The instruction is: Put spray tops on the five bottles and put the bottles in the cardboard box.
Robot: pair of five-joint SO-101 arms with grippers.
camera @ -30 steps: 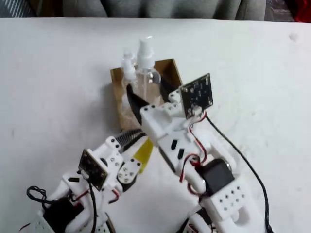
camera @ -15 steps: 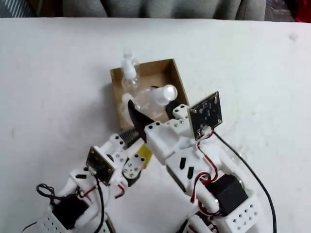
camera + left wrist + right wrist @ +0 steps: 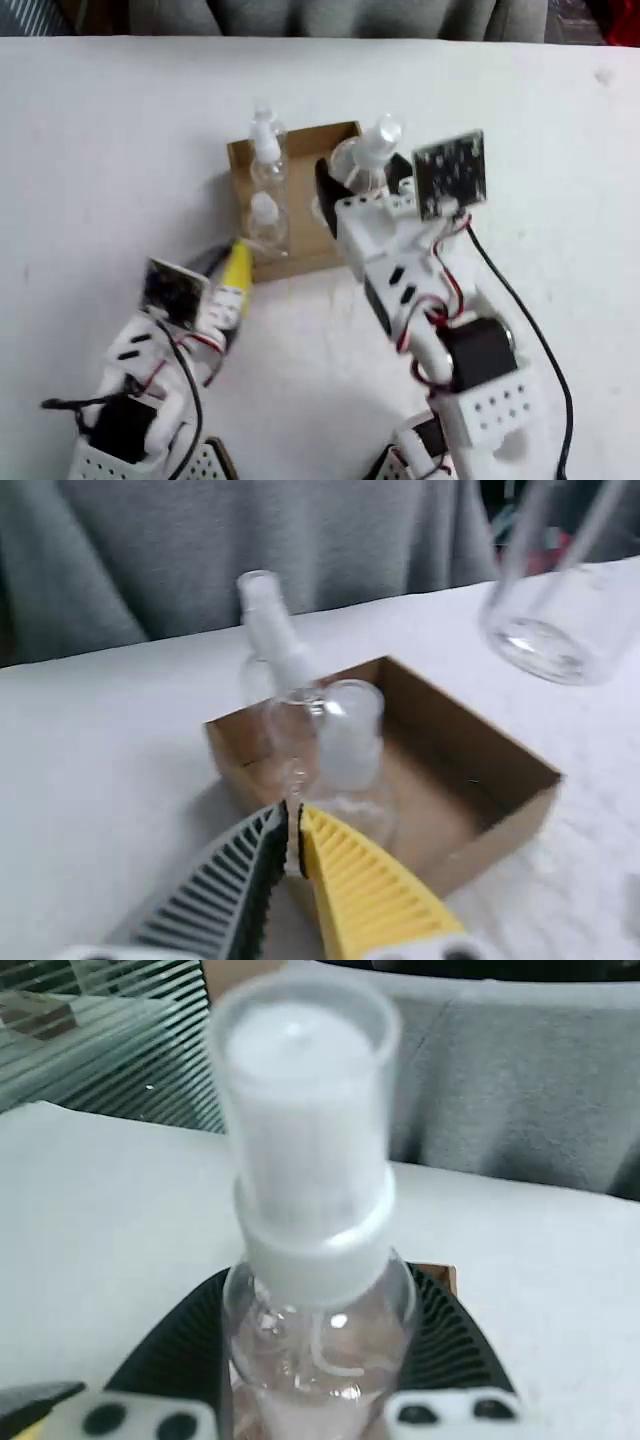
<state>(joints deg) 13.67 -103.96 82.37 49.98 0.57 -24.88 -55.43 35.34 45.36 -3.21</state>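
While the left gripper sits just beside the cardboard box with its fingers pressed together on nothing, the right gripper clamps a capped bottle over the box's right side. Three bottles, all capped, occupy its left side. The white table meets grey upholstery at its far edge.

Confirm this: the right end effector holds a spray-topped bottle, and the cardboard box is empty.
Wrong on the box: the cardboard box holds three bottles, as the high view shows. The right end effector does hold a spray-topped bottle.
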